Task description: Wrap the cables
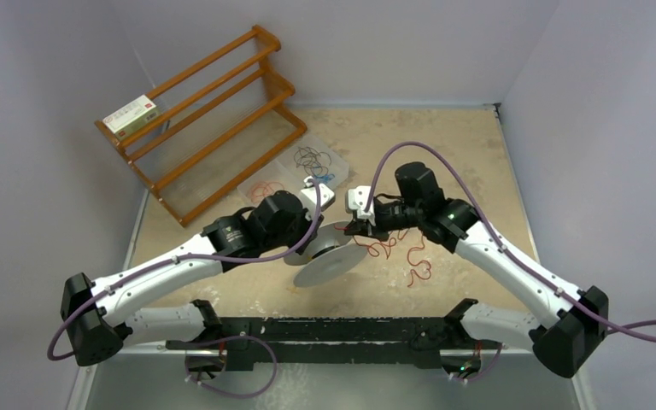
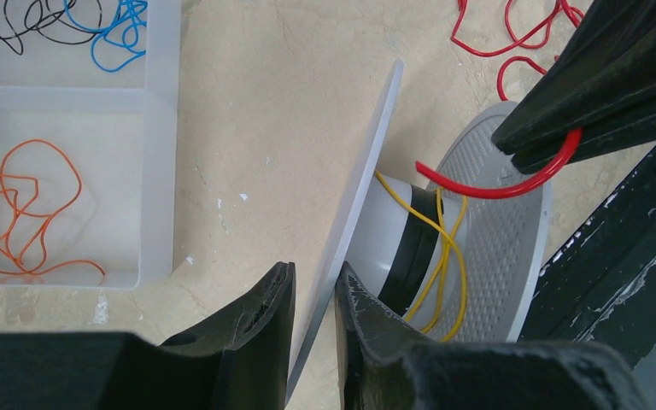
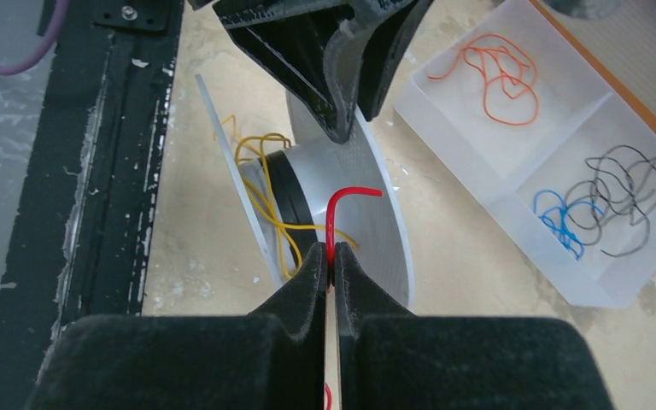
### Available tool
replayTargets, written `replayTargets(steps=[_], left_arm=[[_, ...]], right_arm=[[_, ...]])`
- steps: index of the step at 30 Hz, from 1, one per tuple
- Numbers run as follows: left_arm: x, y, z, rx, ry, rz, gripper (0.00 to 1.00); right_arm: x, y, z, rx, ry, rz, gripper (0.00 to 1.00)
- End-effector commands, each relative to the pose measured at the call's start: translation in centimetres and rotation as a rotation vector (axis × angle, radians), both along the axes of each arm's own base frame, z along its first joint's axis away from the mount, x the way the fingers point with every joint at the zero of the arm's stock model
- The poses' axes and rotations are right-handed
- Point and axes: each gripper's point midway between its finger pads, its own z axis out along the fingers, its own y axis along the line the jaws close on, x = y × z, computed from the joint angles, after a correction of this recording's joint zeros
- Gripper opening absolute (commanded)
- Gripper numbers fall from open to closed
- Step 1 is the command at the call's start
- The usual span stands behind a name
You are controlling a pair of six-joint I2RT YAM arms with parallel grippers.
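Observation:
A grey spool stands on edge mid-table, with a yellow cable and a black band round its hub. My left gripper straddles the far flange. Its jaws are slightly apart, with a sliver of table showing beside the left finger. My right gripper is shut on the red cable, whose hooked end hangs over the hub between the flanges. The rest of the red cable lies in loose loops on the table to the right.
A clear divided tray behind the spool holds an orange cable, a blue one and a black one. A wooden rack with a box stands far left. A black rail runs along the near edge.

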Motion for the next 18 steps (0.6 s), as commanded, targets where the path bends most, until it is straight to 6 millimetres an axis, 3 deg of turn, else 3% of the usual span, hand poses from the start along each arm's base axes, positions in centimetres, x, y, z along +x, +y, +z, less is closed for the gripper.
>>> replayTargets(steps=[1,11,18], left_arm=[[0.1,-0.9,1.3,-0.071,-0.027,-0.005,0.22],[-0.5,-1.3,1.8,-0.121,-0.023,-0.035,0.23],[-1.0,-1.8,1.1,-0.124,0.002,-0.069,0.25]], right_arm=[[-0.3,1.3,2.1,0.063,0.023,0.059,0.0],[0.2,2.3,0.7,0.095,0.111,0.091,0.0],[0.7,2.6,0.0,0.109,0.186,0.125,0.0]])
